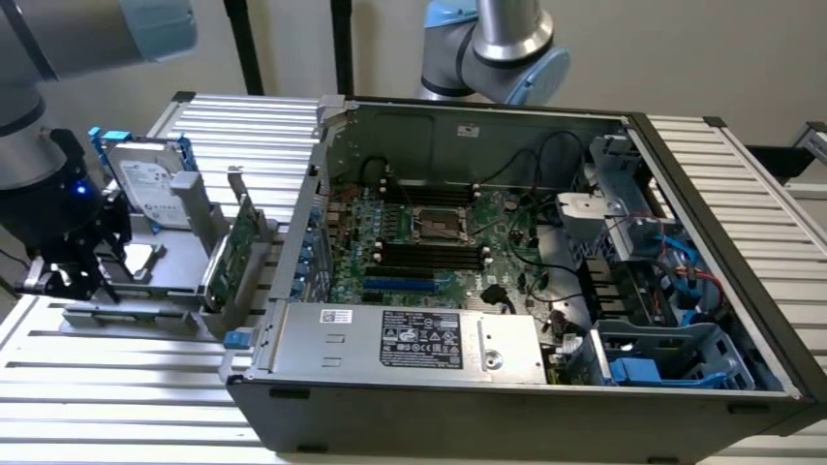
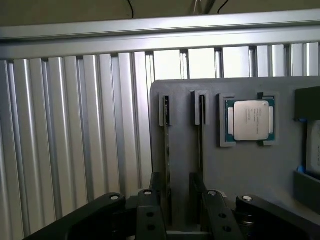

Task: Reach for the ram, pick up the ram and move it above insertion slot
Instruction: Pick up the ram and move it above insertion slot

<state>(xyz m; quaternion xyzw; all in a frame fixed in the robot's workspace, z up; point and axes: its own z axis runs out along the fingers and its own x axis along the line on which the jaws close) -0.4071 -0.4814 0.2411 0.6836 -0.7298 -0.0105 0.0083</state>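
Note:
The ram (image 2: 167, 160) stands on edge in one slot of a grey holder (image 2: 240, 170), so I see it as a thin dark strip. My gripper (image 2: 176, 187) is open and straddles it; one finger (image 2: 155, 195) sits right beside the strip and the other finger (image 2: 197, 192) stands a little apart. A second slot (image 2: 201, 130) runs parallel next to it. In the exterior view my gripper (image 1: 77, 276) hangs low over the holder (image 1: 155, 281) at the exterior view's left. The motherboard's memory slots (image 1: 433, 257) lie inside the open computer case (image 1: 517, 387).
A processor chip (image 2: 249, 120) rests on the holder. A silver hard drive with blue rails (image 1: 149, 179) and a green expansion card (image 1: 232, 262) stand upright between my gripper and the case. A second robot arm (image 1: 498, 48) stands behind the case. The ribbed metal table (image 1: 116, 407) lies all around.

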